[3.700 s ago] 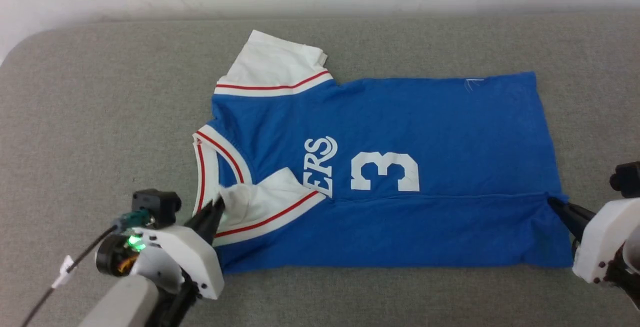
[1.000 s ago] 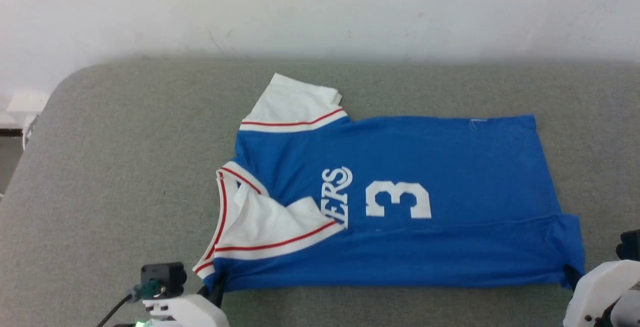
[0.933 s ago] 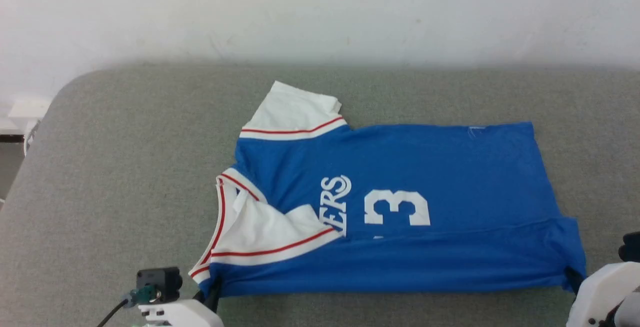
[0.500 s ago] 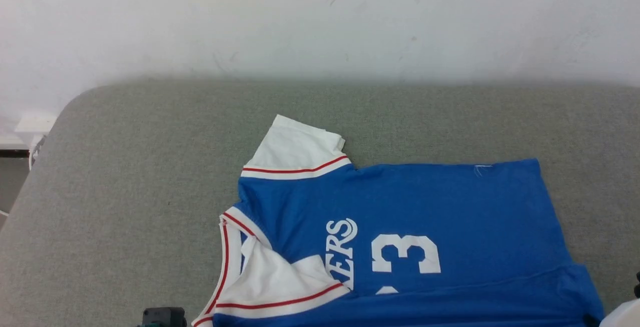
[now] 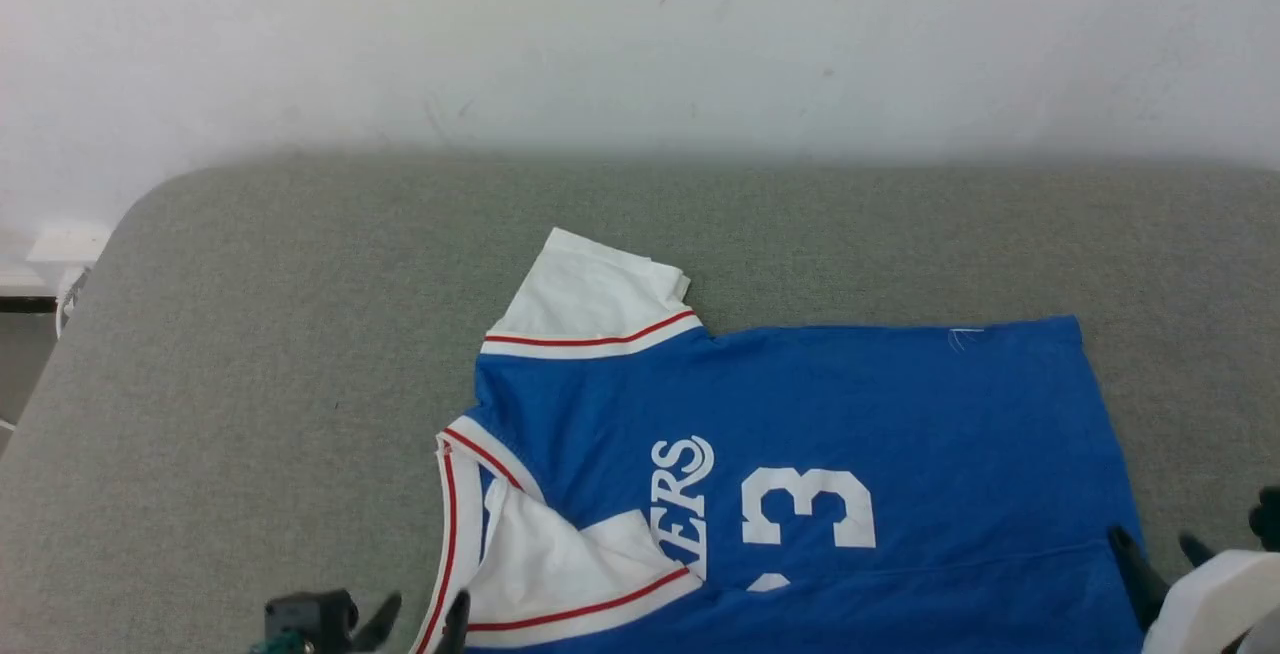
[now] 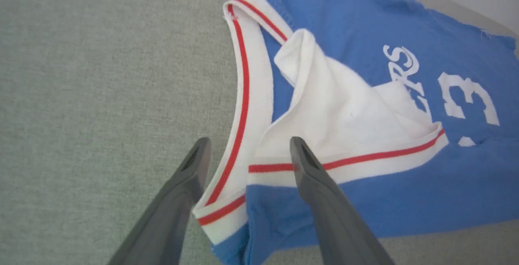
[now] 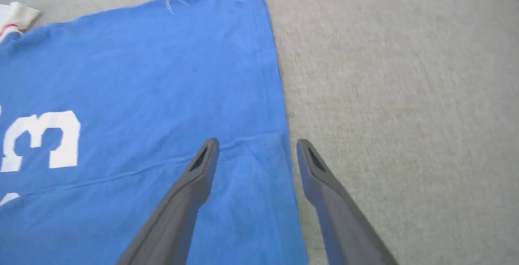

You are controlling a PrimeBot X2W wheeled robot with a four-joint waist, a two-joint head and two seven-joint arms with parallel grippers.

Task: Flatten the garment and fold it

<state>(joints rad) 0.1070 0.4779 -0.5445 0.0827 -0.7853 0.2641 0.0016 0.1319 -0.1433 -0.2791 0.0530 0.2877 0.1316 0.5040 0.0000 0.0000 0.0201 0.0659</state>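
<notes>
Garment (image 5: 800, 414) is lying mostly flat on the grey surface (image 5: 250, 334), collar left, hem right, near strip sitting folded over along a crease. Left gripper (image 6: 249, 147) is hovering with fingers (image 6: 178, 192) spread open and gripping nothing, straddling the striped collar trim (image 6: 243, 74) at the near-left corner; right gripper (image 7: 257, 145) is hanging open and empty too, straddling the right hem (image 7: 271, 86) where the crease is meeting it. Risks: near sleeve (image 6: 336, 111) is bunching loose on the chest, so a low pass by the left fingers could be snagging it or the trim and pulling the fold open; far sleeve (image 5: 585, 289) is sticking out with a curled tip, so folding over it is likely trapping a lump; right fingers are sitting at the very cloth edge, so a shallow pinch could be slipping off. Room: bare surface is running wide to the left and far of the garment; wall (image 5: 640, 34) is closing the far side; rounded far-left corner is lying well apart; less room is showing on the right; near edge is falling out of frame, cannot tell.
</notes>
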